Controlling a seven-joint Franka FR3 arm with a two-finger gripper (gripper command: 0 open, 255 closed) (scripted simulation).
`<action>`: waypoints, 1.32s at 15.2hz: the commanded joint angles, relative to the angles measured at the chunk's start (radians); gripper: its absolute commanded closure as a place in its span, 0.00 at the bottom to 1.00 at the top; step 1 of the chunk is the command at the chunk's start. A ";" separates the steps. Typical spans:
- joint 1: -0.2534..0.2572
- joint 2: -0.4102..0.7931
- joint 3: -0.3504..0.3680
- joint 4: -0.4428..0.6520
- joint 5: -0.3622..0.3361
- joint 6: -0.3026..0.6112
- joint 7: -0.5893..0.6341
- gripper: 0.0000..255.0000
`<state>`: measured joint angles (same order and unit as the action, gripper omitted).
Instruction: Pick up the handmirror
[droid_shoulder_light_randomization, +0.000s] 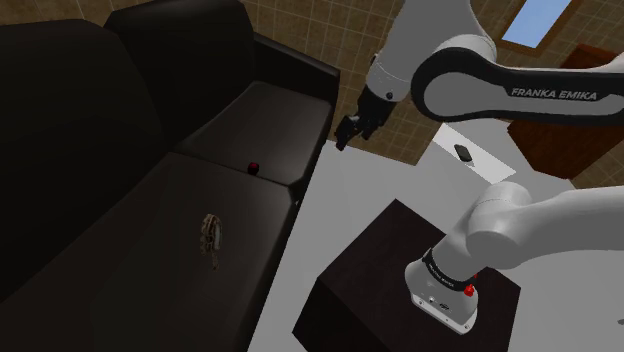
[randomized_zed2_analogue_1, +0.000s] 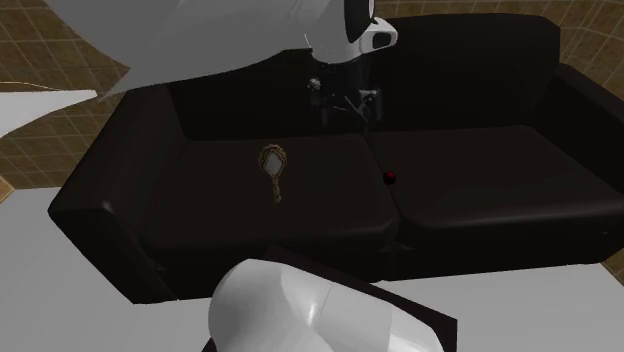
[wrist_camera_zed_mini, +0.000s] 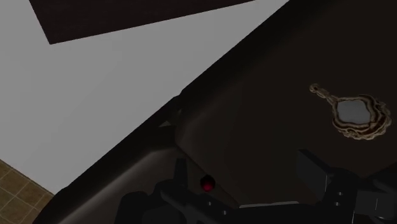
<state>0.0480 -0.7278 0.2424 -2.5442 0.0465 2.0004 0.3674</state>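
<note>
Black hand (wrist_camera_zed_mini: 245, 170) apart from ornate handmirror (wrist_camera_zed_mini: 355, 112)

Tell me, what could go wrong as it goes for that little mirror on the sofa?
The handmirror lies flat on the sofa seat, so the open gripper may slip off its thin frame or dig into the cushion. A small red object sits nearer the gripper than the mirror does and could get bumped on the way.
</note>
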 joint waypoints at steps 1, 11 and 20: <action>0.005 0.045 0.044 -0.009 0.015 0.068 0.052 0.00; -0.041 0.343 0.280 0.027 -0.025 0.384 0.339 0.00; -0.173 0.742 0.505 0.212 -0.449 0.541 0.818 0.00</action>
<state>-0.1157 -0.0395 0.7301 -2.3592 -0.3244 2.5319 1.1112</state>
